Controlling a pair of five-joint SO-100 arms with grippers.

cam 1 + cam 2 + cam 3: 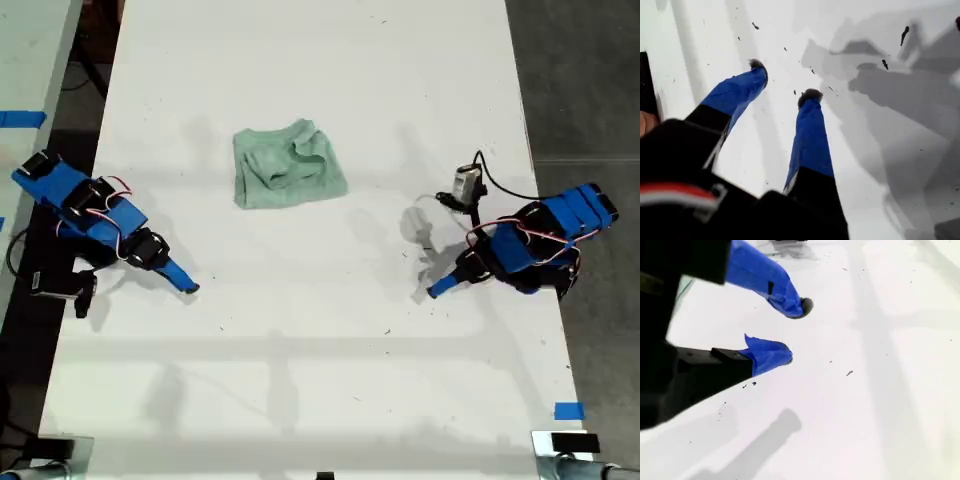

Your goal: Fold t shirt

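My first tool (782, 80): jaws parted, empty, over bare table (890, 150). My second tool (792, 332): jaws parted, empty.

T shirt (288, 165): rumpled bundle mid-table, well apart from both arms. Folding apparently partly done or undone; I cannot tell.

Only the exterior view shows the shirt; the wrist views show the jaw gaps.

Small pale mint-green rumpled cloth t shirt (288, 166): folded-under layers hidden, sleeves indistinguishable. Blue-and-black arm (80, 215) at nine o'clock of exterior view: outer end just inside frame edge. Which arm is first or second: cannot tell. Dark specks on white tabletop (875, 165): too small to identify.
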